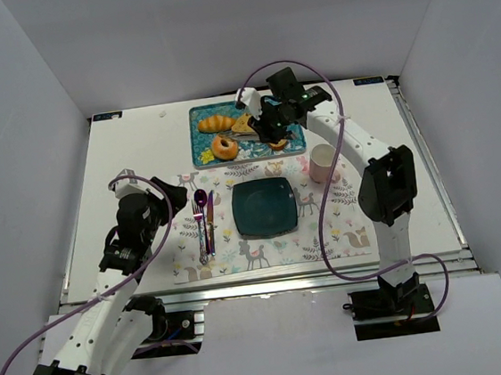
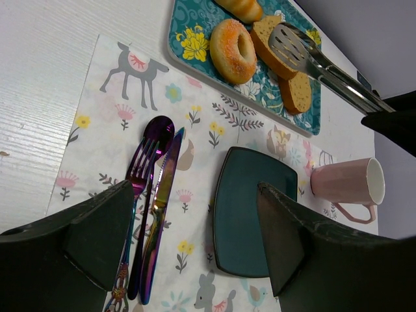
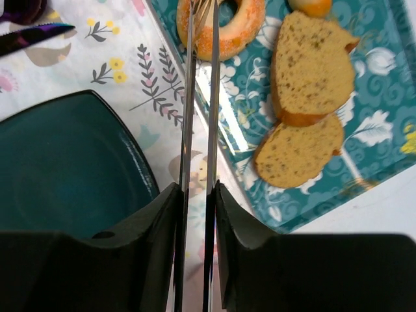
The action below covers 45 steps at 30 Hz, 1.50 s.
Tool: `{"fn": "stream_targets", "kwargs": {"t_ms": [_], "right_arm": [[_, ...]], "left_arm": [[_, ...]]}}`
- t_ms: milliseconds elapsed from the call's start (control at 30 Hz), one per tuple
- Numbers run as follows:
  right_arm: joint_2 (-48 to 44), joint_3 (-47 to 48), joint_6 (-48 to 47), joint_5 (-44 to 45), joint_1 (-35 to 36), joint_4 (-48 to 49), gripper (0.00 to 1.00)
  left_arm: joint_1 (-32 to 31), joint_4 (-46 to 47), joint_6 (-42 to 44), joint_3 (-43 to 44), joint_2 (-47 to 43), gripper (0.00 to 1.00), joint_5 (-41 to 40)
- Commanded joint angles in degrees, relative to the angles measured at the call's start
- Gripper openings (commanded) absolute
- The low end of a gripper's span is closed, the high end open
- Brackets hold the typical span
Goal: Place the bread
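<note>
Wide view first: the white table (image 1: 131,155) carries a pale placemat printed with animals and flowers (image 1: 327,233). Just beyond the mat's far edge sits a teal rectangular tray with a swirl pattern (image 1: 203,143).

Centre of the mat, there's the dark teal square plate (image 1: 264,207), nothing on it. To its right and a little further back, a pink mug (image 1: 323,163) stands upright.

Over to the right gripper (image 3: 198,188). It is reaching above the tray, and its jaws are pinched in narrow on a pair of long steel tongs (image 2: 325,68). The two tong arms are squeezed almost together between the fingers. From the left wrist view, the slotted tong head hangs over the tan bread slices (image 3: 312,65); whether it touches them, I cannot tell.

The left gripper (image 2: 195,214) hovers above the far left part of the mat, jaws spread wide, holding nothing.

On the tray, a golden croissant (image 1: 216,123) lies at the far left.

And the one that matters: the golden-brown ring-shaped bread (image 2: 224,55) lies flat on the tray's near left part, just beside the slices, ungripped.

Smallest last: an iridescent purple spoon (image 2: 158,133), fork (image 2: 136,172) and knife (image 2: 162,195) lie side by side left of the plate.
</note>
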Motion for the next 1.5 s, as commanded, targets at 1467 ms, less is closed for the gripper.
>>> {"fn": "stream_targets", "kwargs": {"t_ms": [1467], "right_arm": [[2.45,2.90,19.04,3.07,3.42,6.36,0.45]], "left_arm": [[0.08,1.49,-1.71,-1.69,-1.10,0.85,-0.73]]}}
